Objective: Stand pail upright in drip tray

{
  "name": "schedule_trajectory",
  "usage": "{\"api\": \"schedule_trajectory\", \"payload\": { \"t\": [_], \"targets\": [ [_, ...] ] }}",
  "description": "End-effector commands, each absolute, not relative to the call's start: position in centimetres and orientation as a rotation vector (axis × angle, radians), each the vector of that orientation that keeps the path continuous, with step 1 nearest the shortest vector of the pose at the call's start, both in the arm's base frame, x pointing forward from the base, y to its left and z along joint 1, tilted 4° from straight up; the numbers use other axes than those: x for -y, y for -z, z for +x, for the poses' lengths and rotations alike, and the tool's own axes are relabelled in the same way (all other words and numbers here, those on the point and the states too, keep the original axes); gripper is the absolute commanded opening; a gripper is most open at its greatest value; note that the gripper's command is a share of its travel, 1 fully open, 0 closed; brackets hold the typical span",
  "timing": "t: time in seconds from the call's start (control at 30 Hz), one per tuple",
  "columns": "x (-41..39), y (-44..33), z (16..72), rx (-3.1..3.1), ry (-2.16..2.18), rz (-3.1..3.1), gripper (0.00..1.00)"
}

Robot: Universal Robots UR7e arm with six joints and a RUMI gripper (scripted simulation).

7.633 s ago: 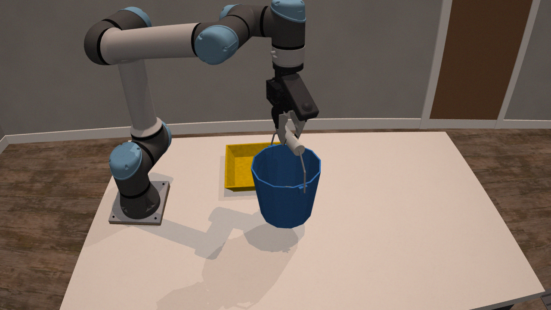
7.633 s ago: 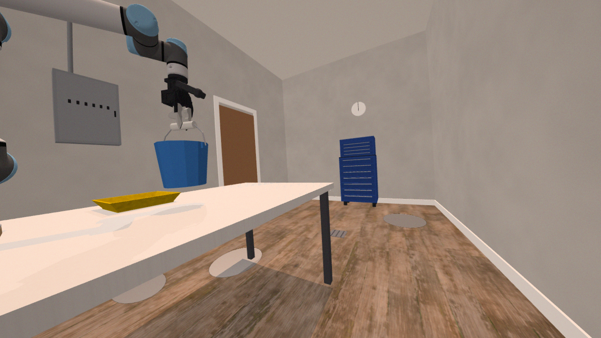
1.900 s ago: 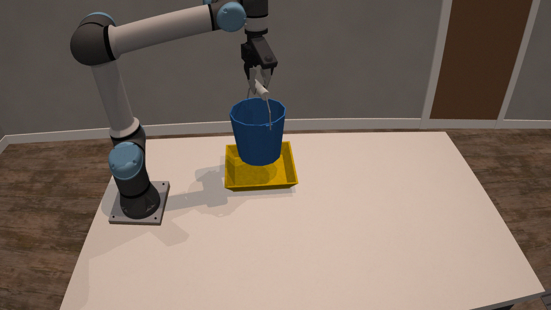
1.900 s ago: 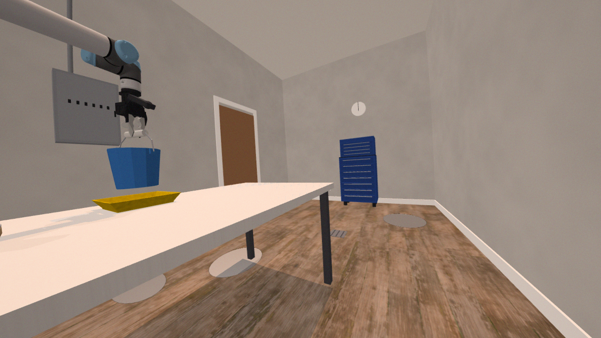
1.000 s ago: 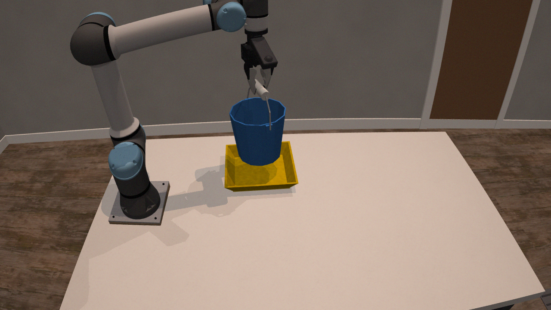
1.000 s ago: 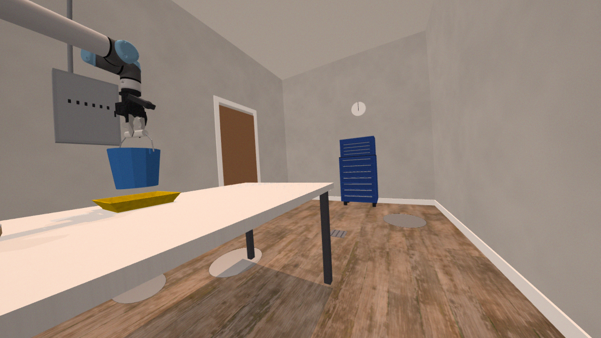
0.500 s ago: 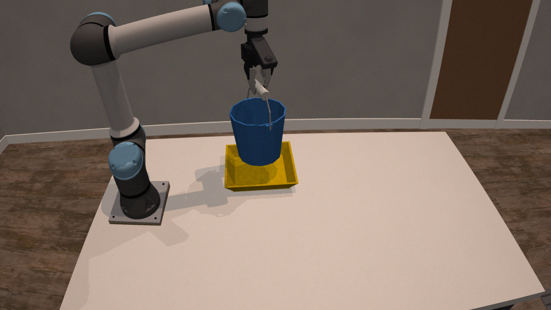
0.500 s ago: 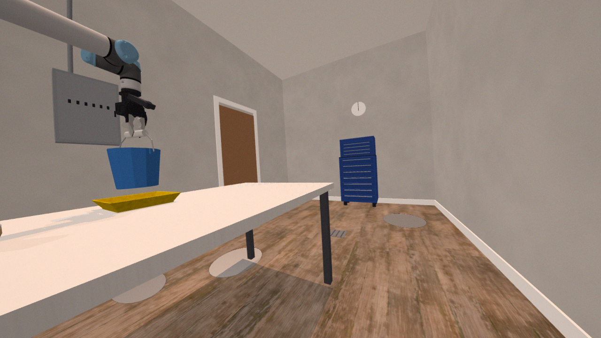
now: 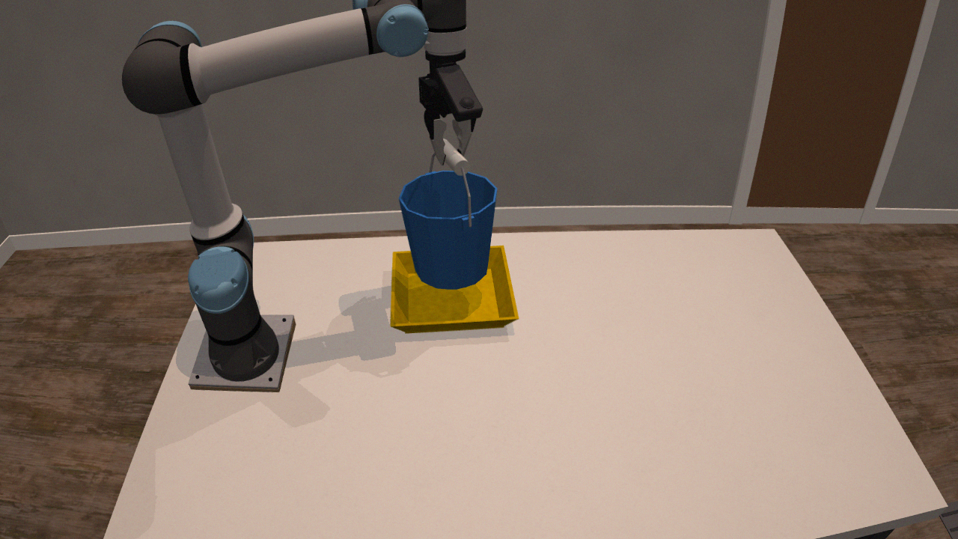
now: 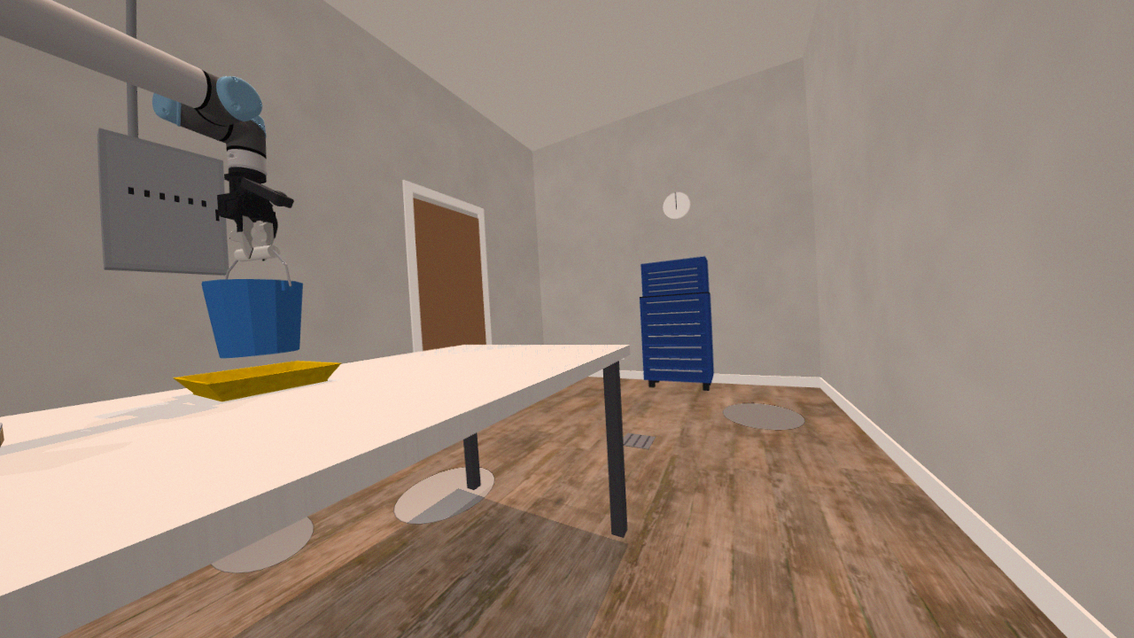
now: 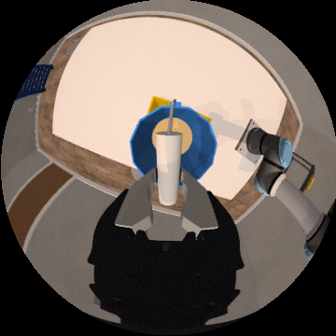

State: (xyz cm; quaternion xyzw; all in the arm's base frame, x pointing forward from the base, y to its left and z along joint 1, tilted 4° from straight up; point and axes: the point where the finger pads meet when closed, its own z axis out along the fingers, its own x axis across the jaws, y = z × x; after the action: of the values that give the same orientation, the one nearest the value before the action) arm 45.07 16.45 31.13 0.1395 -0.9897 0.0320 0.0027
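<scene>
A blue pail [image 9: 447,234] [image 10: 253,317] [image 11: 203,149] hangs upright by its wire handle. My gripper [image 9: 451,153] [image 10: 257,252] [image 11: 168,168] is shut on the handle's white grip [image 9: 455,159] [image 11: 168,163]. The pail hangs in the air directly over the yellow drip tray [image 9: 455,311] [image 10: 253,379] [image 11: 156,105]. In the exterior view a small gap shows between the pail's base and the tray's rim. In the wrist view the pail hides most of the tray.
The tray lies on a white table [image 9: 602,402] [image 10: 317,428]. The arm's base [image 9: 234,355] [image 11: 254,147] is bolted to the table to the left of the tray. A blue tool cabinet [image 10: 675,321] stands by the far wall.
</scene>
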Motion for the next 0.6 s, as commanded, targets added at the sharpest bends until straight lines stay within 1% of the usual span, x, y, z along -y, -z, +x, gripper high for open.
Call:
{"api": "schedule_trajectory", "payload": {
  "t": [0.0,0.57],
  "targets": [
    [-16.45,-31.15,45.1,3.106,-0.1,0.438,0.0],
    [-16.4,-30.28,45.1,3.106,-0.1,0.438,0.0]
  ]
}}
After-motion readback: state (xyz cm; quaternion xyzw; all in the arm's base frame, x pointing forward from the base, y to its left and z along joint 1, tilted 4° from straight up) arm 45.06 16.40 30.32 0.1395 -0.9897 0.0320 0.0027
